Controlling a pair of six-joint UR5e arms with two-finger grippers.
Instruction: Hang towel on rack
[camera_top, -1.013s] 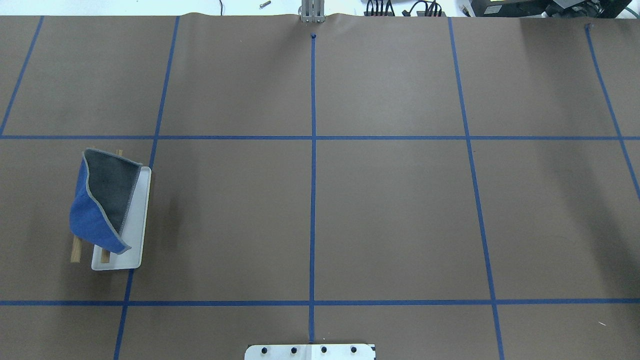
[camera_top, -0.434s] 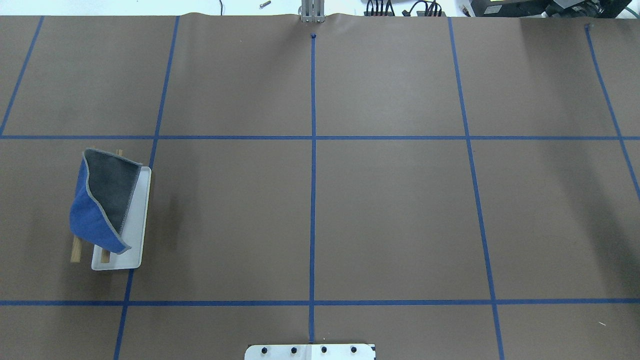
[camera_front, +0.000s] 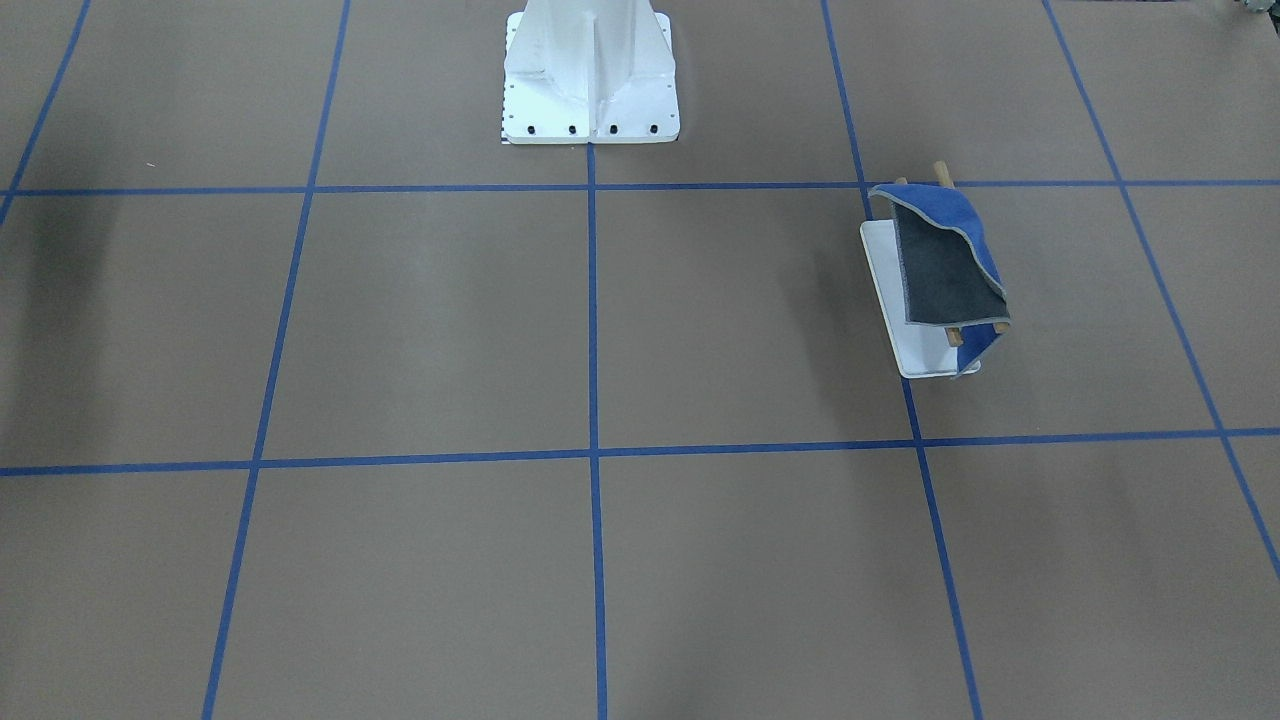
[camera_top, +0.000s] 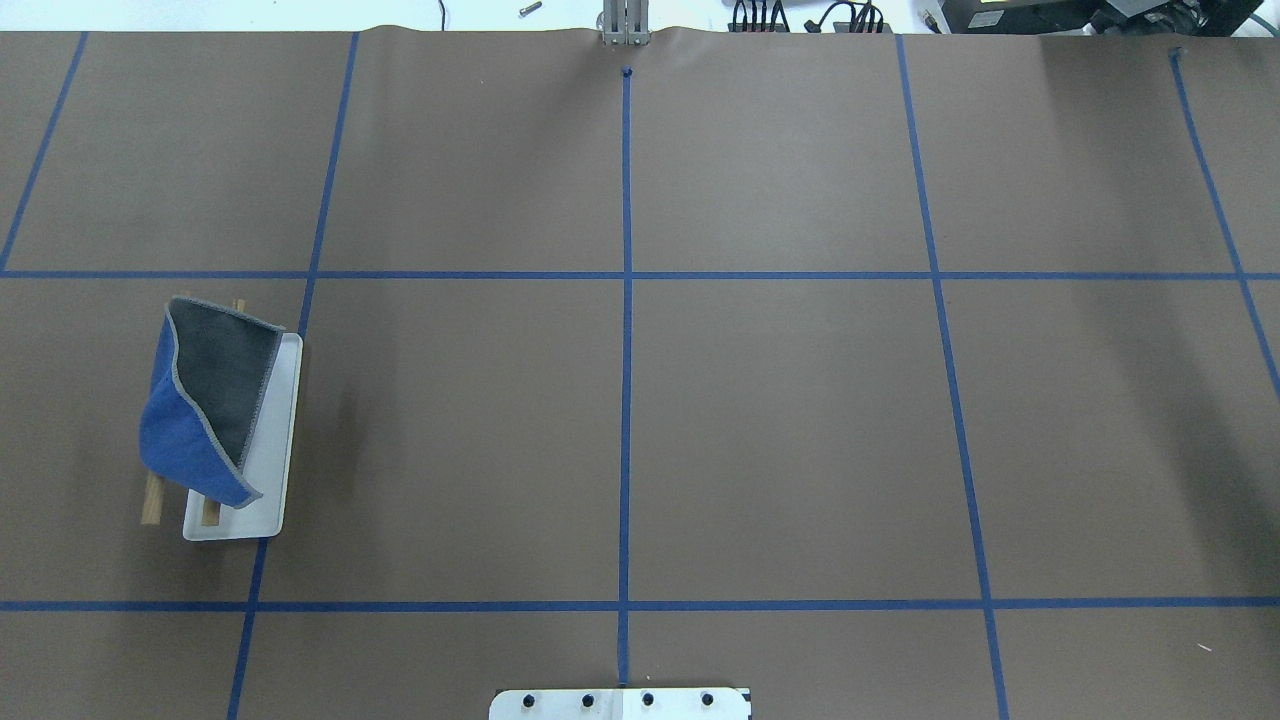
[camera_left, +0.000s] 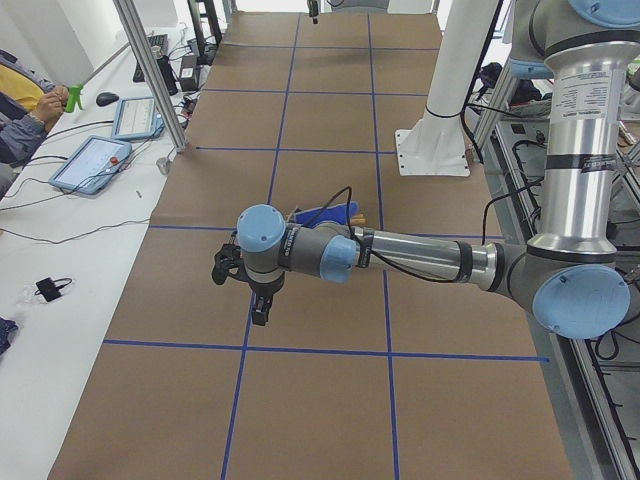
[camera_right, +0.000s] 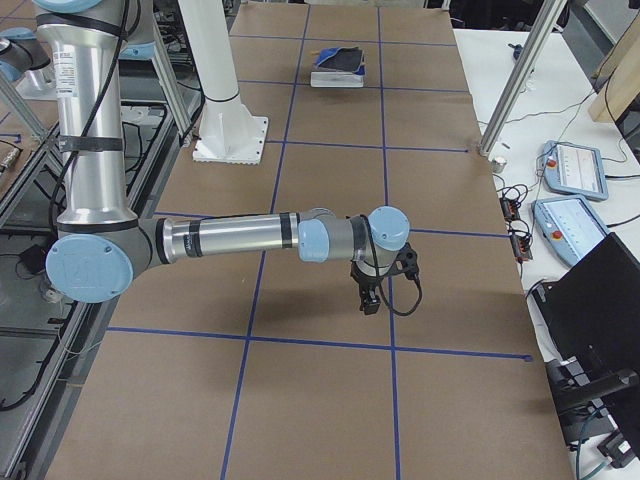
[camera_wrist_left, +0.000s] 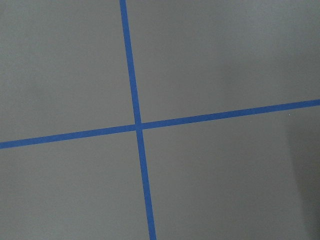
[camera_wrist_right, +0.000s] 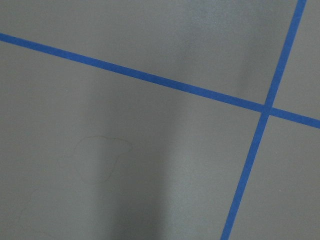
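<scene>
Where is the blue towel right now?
In the overhead view, the towel is draped over the rack at the left side, which is the robot's left. It sits just left of a blue tape line.

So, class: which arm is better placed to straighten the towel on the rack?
Probably left: the towel and rack stand on the robot's left, near the left gripper; the right gripper hangs far off.

The towel (camera_top: 215, 385) lies draped over the rack (camera_top: 270, 470) on the table's (camera_top: 780, 430) left.
</scene>
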